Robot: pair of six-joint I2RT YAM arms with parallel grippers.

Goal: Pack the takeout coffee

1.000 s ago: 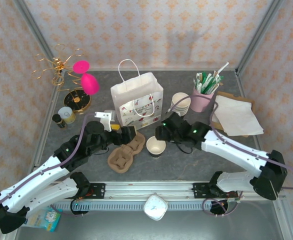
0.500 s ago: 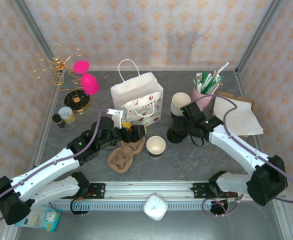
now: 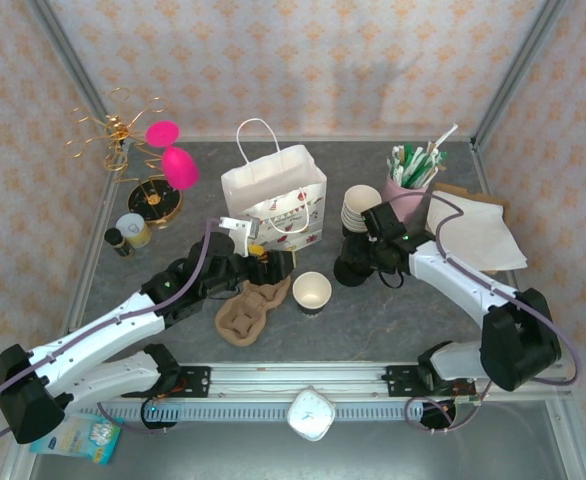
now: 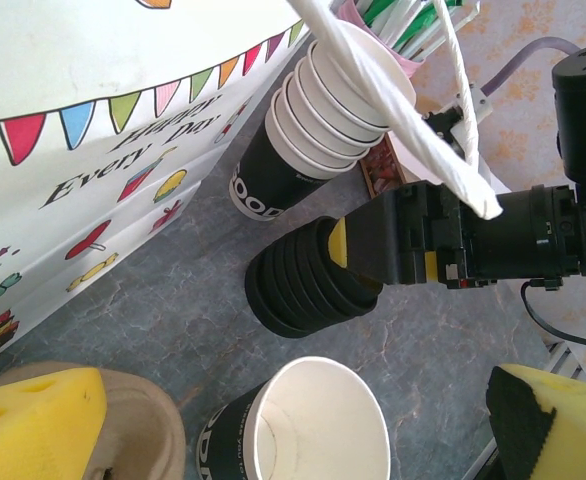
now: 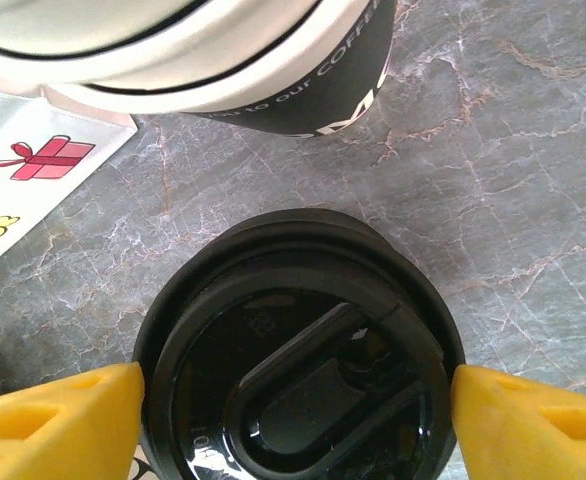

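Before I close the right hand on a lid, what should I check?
1. The right hand straddles the top lid, its pads on either side: ok.
2. The pads line up with one lid of the lid stack, not several: cannot tell.
3. The open cup stands upright with no lid on it: ok.
4. The left hand is open and holds nothing: ok.
5. The cup stack stands close beside the lids; room to lift without knocking it: cannot tell.
6. The paper bag stands upright: ok.
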